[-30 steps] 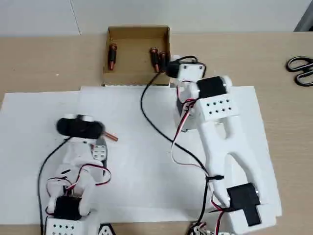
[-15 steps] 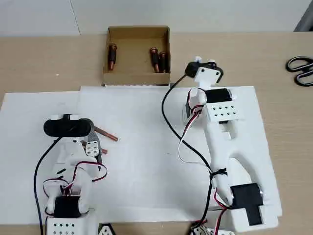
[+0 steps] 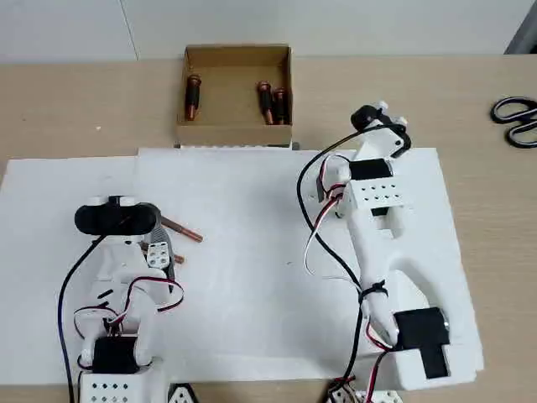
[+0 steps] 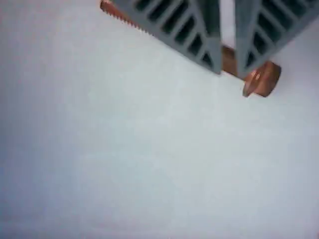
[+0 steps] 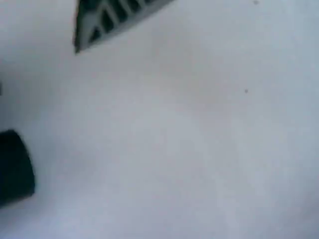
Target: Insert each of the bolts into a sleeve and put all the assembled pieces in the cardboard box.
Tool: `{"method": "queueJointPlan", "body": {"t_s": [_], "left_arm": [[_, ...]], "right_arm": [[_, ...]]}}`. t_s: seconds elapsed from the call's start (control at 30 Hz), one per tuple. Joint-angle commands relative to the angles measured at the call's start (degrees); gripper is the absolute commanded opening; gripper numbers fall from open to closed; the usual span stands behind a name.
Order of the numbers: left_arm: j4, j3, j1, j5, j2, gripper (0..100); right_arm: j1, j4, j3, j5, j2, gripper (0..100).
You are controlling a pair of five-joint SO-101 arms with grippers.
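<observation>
A copper bolt [image 3: 181,229] lies on the white paper just ahead of my left gripper [image 3: 164,250]. In the left wrist view the bolt [image 4: 260,79] runs across beneath the two grey fingertips [image 4: 212,52], its head sticking out past them. The left gripper [image 4: 228,69] has its fingers close together and nothing held between them. The cardboard box [image 3: 235,134] at the table's far side holds three dark sleeves with copper bolts in them [image 3: 193,96] [image 3: 265,102] [image 3: 280,105]. My right arm [image 3: 377,189] stands over the paper, right of the box and apart from it.
Scissors [image 3: 516,117] lie on the wooden table at the far right. The white paper [image 3: 252,285] covers the middle of the table. Black and red cables [image 3: 306,218] loop beside the right arm. A blurred dark shape [image 5: 15,167] sits at the right wrist view's edge.
The right arm has drawn back from the box's right corner and swung right. The left arm swung left a little, uncovering more of the bolt, then held still. The bolt stayed put.
</observation>
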Motion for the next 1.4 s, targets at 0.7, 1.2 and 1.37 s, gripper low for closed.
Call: {"method": "queueJointPlan", "body": {"t_s": [0.7,1.2,1.37], "left_arm": [[-1.67,-0.22,0.00,0.26,-0.44,2],[-1.67,-0.22,-0.09,0.26,-0.44,2],[-1.67,-0.22,-0.09,0.26,-0.44,2]], "right_arm": [[4.53,-1.10,-0.70,-4.48,4.88,20.2],[6.20,-2.59,-6.77,-4.57,9.01,20.2],[8.04,-2.51,-6.77,-4.48,9.10,20.1]]}}
